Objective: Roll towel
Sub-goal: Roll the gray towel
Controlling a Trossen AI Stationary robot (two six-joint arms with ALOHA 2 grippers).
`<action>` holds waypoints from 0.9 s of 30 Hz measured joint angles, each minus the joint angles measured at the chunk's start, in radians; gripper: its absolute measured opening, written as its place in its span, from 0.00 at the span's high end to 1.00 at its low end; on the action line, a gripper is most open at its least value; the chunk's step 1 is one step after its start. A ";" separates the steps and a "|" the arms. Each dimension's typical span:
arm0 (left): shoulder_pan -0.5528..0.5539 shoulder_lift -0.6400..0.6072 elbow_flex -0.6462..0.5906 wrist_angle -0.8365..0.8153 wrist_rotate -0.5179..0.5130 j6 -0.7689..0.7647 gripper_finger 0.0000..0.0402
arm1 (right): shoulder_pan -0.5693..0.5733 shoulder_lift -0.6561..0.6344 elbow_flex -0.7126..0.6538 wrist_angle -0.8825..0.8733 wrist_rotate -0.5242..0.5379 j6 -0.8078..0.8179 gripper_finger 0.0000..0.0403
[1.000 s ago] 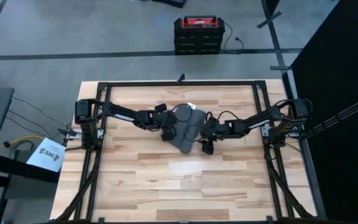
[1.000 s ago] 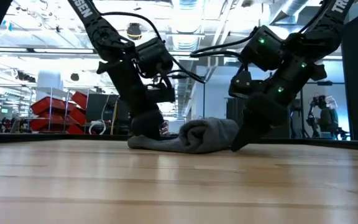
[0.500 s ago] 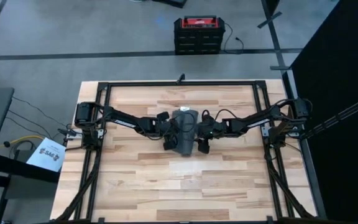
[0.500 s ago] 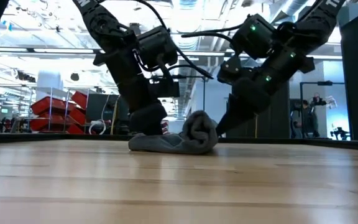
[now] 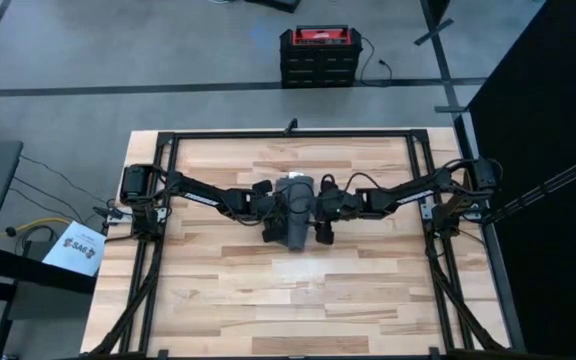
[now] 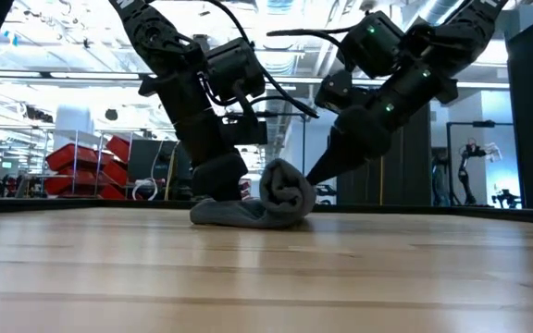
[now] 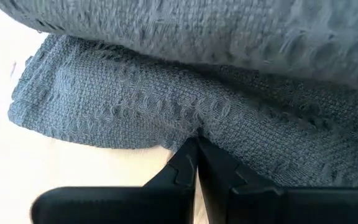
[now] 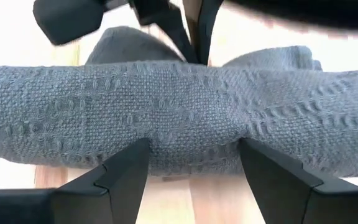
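At the desk's (image 5: pixel 218 290) middle, the flat tail of the towel (image 5: pixel 295 212) is pinned by the left pincer (image 5: pixel 270 208), its fingers pressed together. The rolled part is bracketed by the right pincer (image 8: pixel 191 163), spread wide. Rolling is midway; further pushing leftward seems needed.

White sheet (image 5: pixel 76 248) on floor left of desk: dark logo with short word, too small to read with certainty. Left arm link (image 5: pixel 200 185): white lettering, illegible from above. Red case (image 5: pixel 318 40) beyond desk: no legible label.
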 joint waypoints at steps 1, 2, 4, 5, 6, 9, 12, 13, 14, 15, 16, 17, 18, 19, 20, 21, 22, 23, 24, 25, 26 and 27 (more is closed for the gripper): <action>0.000 0.000 0.000 0.000 -0.001 0.000 1.00 | -0.005 0.000 0.000 0.006 0.000 -0.001 0.41; 0.000 0.000 0.000 0.000 -0.001 0.000 1.00 | -0.010 0.000 0.000 0.013 0.000 -0.004 0.41; 0.000 0.000 0.000 0.000 -0.001 0.000 1.00 | -0.017 0.000 0.000 0.025 0.000 -0.011 0.41; 0.000 0.000 0.000 0.000 -0.001 0.000 1.00 | -0.021 0.000 0.000 0.030 0.000 -0.014 0.41; 0.000 0.000 0.000 0.000 -0.002 -0.001 1.00 | -0.022 0.008 0.000 0.039 0.000 -0.022 0.41; 0.000 0.000 0.000 0.001 -0.003 -0.004 1.00 | -0.026 0.071 0.004 0.085 -0.001 -0.030 0.41; 0.000 0.000 -0.001 0.000 -0.006 -0.011 1.00 | -0.026 0.158 0.033 0.091 -0.002 -0.033 0.41; 0.000 0.000 -0.001 -0.001 -0.007 -0.012 1.00 | -0.026 0.176 0.048 0.096 -0.003 -0.033 0.41; 0.000 0.000 -0.001 -0.001 -0.006 -0.013 1.00 | -0.026 0.189 0.058 0.105 -0.003 -0.035 0.41; 0.000 0.000 -0.001 -0.001 -0.006 -0.013 1.00 | -0.026 0.201 0.067 0.113 -0.004 -0.036 0.41; 0.000 0.000 -0.001 -0.001 -0.006 -0.015 1.00 | -0.026 0.207 0.072 0.121 -0.004 -0.037 0.41; 0.000 0.000 -0.001 -0.002 -0.006 -0.017 1.00 | -0.026 0.208 0.076 0.124 -0.003 -0.038 0.41; 0.000 0.000 -0.001 -0.002 -0.006 -0.019 1.00 | -0.027 0.208 0.078 0.124 -0.002 -0.039 0.41; 0.000 0.000 -0.001 -0.002 -0.006 -0.022 1.00 | -0.029 0.209 0.082 0.125 0.007 -0.041 0.41; 0.000 0.000 -0.001 -0.002 -0.006 -0.024 1.00 | -0.033 0.209 0.084 0.125 0.023 -0.040 0.41; -0.001 0.000 -0.001 -0.001 -0.006 -0.023 1.00 | -0.039 0.209 0.084 0.119 0.037 -0.029 0.41; -0.003 0.000 -0.001 0.001 -0.006 -0.020 1.00 | -0.047 0.212 0.085 0.111 0.045 -0.009 0.41; -0.006 0.000 -0.001 0.003 -0.007 -0.019 1.00 | -0.056 0.216 0.086 0.104 0.048 0.011 0.41; -0.011 0.000 0.001 0.001 -0.011 -0.019 1.00 | -0.064 0.222 0.087 0.100 0.050 0.024 0.41; -0.016 0.001 0.008 -0.004 -0.015 -0.019 1.00 | -0.068 0.224 0.088 0.097 0.052 0.038 0.41; -0.021 0.002 0.017 -0.015 -0.016 -0.020 1.00 | -0.070 0.224 0.088 0.092 0.053 0.049 0.41; -0.029 0.002 0.027 -0.031 -0.015 -0.020 1.00 | -0.070 0.224 0.088 0.088 0.055 0.053 0.41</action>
